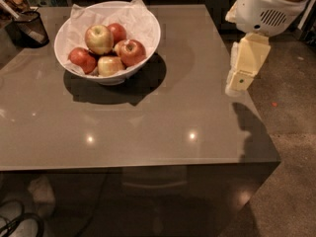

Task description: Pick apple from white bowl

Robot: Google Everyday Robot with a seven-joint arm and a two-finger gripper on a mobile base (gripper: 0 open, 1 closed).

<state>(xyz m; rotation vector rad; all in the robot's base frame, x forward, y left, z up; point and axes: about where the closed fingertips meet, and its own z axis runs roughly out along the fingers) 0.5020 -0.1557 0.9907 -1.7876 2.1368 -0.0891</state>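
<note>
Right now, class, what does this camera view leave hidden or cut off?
In the camera view:
The apple: underside hidden by neighbouring apples and the white bowl wall.
Bowl floor: covered by paper and fruit.
The gripper, near the table right edge: arm above it cut off by the top edge.
The black mesh cup: contents cut off top left.

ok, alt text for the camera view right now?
The gripper hangs at the right edge of the table, apart from the white bowl at back left. The paper-lined bowl holds several apples, the deep-red apple nearest the gripper. A black mesh cup stands beside it.
</note>
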